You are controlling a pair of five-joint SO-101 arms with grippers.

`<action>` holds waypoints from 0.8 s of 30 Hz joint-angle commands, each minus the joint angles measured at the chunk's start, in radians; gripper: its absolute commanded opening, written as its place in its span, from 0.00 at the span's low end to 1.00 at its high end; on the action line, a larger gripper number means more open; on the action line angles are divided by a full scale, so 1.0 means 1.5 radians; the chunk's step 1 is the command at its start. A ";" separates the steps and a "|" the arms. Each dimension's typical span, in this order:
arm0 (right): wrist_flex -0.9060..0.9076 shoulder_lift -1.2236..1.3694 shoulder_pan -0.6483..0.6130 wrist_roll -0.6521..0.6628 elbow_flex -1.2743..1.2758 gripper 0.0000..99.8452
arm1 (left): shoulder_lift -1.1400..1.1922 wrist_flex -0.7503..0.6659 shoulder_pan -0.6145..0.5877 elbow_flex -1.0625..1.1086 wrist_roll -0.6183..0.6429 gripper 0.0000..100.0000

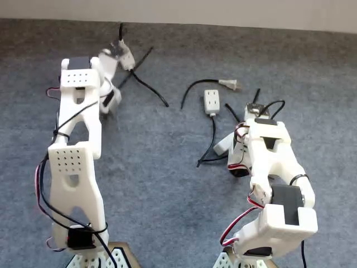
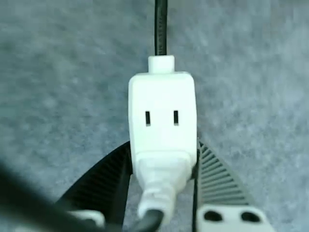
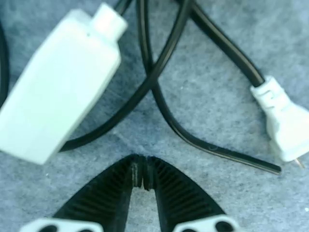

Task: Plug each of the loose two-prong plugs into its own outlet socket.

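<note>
Two-prong plug [image 3: 282,123], white w/ black cord, lies loose on the table [image 3: 29,186] near a white outlet block [image 3: 58,87], prongs bare. Black cords [image 3: 159,72] cross btwn them. Right hand [image 3: 143,175] sits near both, fingers together, holding nothing. Another plug [image 1: 228,84] lies near a 2nd outlet block [image 1: 211,101] mid-table, not touching it. Left hand [image 2: 163,145], at the far left, is clamped on a 3rd outlet block [image 2: 161,106] w/ two slots showing. A white plug [image 2: 157,191] looks seated in its end. Table is covered in grey carpet-like fabric, w/ a pale wall strip [image 1: 223,11] behind.
</note>
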 commanded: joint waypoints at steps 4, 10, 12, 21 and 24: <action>-0.041 0.002 0.003 -0.007 -0.002 0.01 | -0.013 -0.029 0.029 -0.192 0.121 0.02; -0.041 0.002 0.003 -0.007 -0.002 0.01 | -0.011 -0.132 0.073 -0.198 0.200 0.07; -0.041 0.002 0.003 -0.007 -0.002 0.01 | 0.003 -0.157 0.074 -0.199 0.262 0.08; -0.041 0.002 0.003 -0.007 -0.001 0.01 | 0.120 -0.242 0.013 -0.203 0.431 0.08; -0.041 0.002 0.003 -0.008 -0.001 0.01 | 0.149 -0.267 0.008 -0.203 0.434 0.09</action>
